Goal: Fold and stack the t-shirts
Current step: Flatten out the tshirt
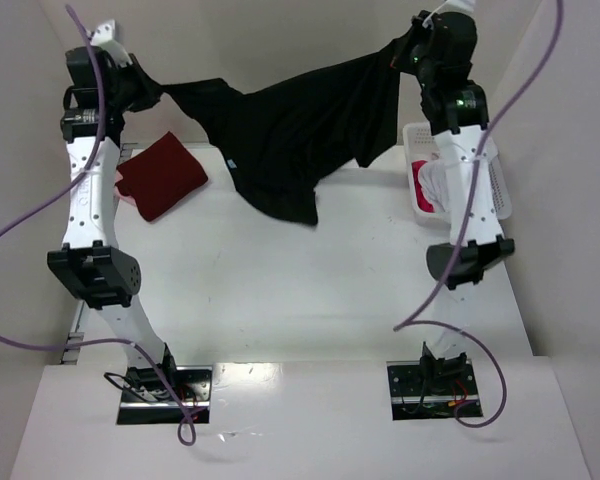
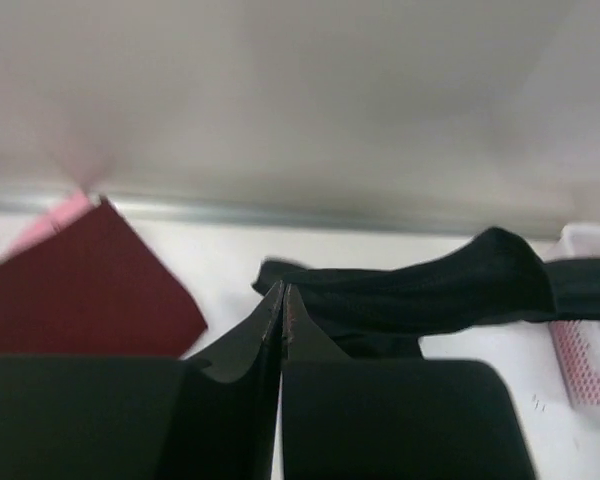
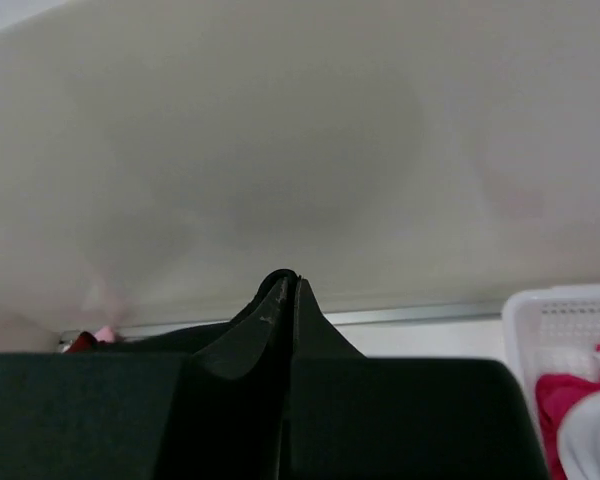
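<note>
**Black t-shirt slung between my two arms**

My left fingers (image 1: 148, 90) are pressed together on the left end of the black t-shirt (image 1: 290, 130), raised above the table (image 1: 310, 290). From the left wrist camera they show as one tight seam with dark cloth caught in it. Below and left of the black t-shirt, a folded dark red t-shirt (image 1: 162, 175) lies flat on the table, with a strip of pink cloth (image 2: 52, 224) peeking out at its far edge. The black t-shirt sags in the middle, and I cannot tell whether its lowest fold touches the table. My right fingers (image 1: 408, 50) pinch its right end, likewise clamped tight. Right of the black t-shirt stands a white basket (image 3: 560, 320) holding red and white cloth.
</note>
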Available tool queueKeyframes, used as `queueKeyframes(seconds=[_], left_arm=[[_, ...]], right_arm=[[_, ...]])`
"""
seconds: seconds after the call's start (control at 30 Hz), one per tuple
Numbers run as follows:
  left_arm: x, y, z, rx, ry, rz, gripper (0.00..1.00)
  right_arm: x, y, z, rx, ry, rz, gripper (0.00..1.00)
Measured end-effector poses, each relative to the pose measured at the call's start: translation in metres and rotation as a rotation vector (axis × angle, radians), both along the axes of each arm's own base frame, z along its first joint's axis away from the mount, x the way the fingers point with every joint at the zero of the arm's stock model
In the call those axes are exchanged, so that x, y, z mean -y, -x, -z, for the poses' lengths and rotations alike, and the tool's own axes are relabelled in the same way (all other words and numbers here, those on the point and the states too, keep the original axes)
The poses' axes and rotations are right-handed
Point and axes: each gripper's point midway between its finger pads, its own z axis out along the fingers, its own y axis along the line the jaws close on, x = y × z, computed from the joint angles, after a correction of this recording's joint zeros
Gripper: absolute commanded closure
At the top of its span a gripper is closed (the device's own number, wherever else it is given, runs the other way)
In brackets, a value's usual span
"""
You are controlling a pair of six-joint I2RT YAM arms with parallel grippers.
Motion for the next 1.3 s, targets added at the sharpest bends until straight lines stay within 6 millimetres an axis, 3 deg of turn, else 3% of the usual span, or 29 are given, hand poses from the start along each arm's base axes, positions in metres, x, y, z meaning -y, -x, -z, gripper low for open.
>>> queueKeyframes(seconds=[0.03, 0.23, 0.27, 0.33, 0.43, 0.47, 0.53, 0.73, 0.83, 1.03, 1.07, 1.13, 1.23, 1.3], left_arm=[[-0.001, 0.004, -0.014, 0.029, -0.005, -0.006, 1.00], [-0.017, 0.041, -0.115, 0.230, -0.039, -0.072, 1.00], [-0.017, 0.049, -0.130, 0.261, -0.044, -0.078, 1.00], [-0.015, 0.068, -0.161, 0.328, -0.053, -0.084, 1.00], [-0.008, 0.101, -0.203, 0.420, -0.065, -0.082, 1.00], [-0.005, 0.117, -0.221, 0.467, -0.072, -0.082, 1.00], [0.001, 0.151, -0.247, 0.536, -0.082, -0.081, 1.00], [0.017, 0.213, -0.267, 0.581, -0.090, -0.052, 1.00], [0.027, 0.243, -0.267, 0.581, -0.091, -0.030, 1.00], [0.041, 0.305, -0.240, 0.531, -0.075, -0.029, 1.00], [0.047, 0.325, -0.231, 0.523, -0.064, -0.020, 1.00], [0.050, 0.343, -0.232, 0.548, -0.060, -0.017, 1.00], [0.048, 0.380, -0.214, 0.555, -0.047, -0.048, 1.00], [0.044, 0.411, -0.214, 0.599, -0.042, -0.075, 1.00]], right_arm=[[0.003, 0.015, -0.012, 0.019, -0.001, 0.000, 1.00], [0.017, 0.097, -0.040, 0.067, -0.004, -0.017, 1.00], [0.017, 0.099, -0.041, 0.070, -0.004, -0.017, 1.00], [0.019, 0.123, -0.049, 0.096, -0.007, -0.030, 1.00], [0.027, 0.158, -0.051, 0.123, -0.011, -0.032, 1.00], [0.033, 0.177, -0.051, 0.131, -0.012, -0.025, 1.00], [0.040, 0.194, -0.058, 0.161, -0.018, -0.014, 1.00], [0.056, 0.259, -0.076, 0.267, -0.058, 0.009, 1.00], [0.060, 0.277, -0.086, 0.306, -0.068, 0.012, 1.00], [0.066, 0.302, -0.096, 0.351, -0.084, 0.022, 1.00], [0.066, 0.305, -0.095, 0.349, -0.084, 0.025, 1.00], [0.068, 0.311, -0.092, 0.347, -0.085, 0.028, 1.00], [0.068, 0.322, -0.082, 0.328, -0.084, 0.024, 1.00], [0.067, 0.332, -0.078, 0.318, -0.084, 0.014, 1.00]])
